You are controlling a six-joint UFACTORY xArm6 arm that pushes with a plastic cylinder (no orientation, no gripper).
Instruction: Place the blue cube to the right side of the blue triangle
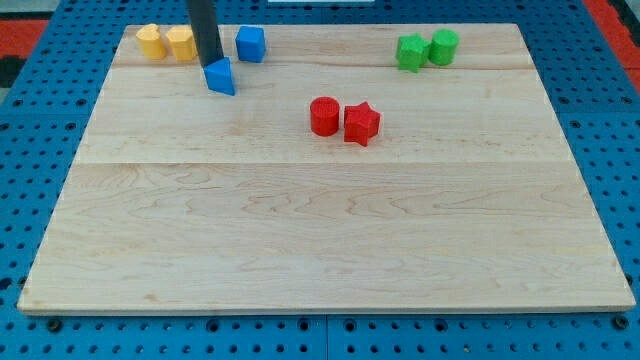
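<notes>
**What the camera kept from me**

My rod (205, 30) ran out of the view's top edge, so I saw nothing of the arm above it. My tip (211, 64) sat just behind the blue triangle (221, 76); whether it touched the block I could not tell. The rod also covered part of the right-hand yellow block (180, 43), whose shape I could still make out. The board's (330, 230) lower corners were inside the view's side edges.

Blue cube (250, 44), blue triangle (220, 76), pale wooden board (330, 230).
</notes>
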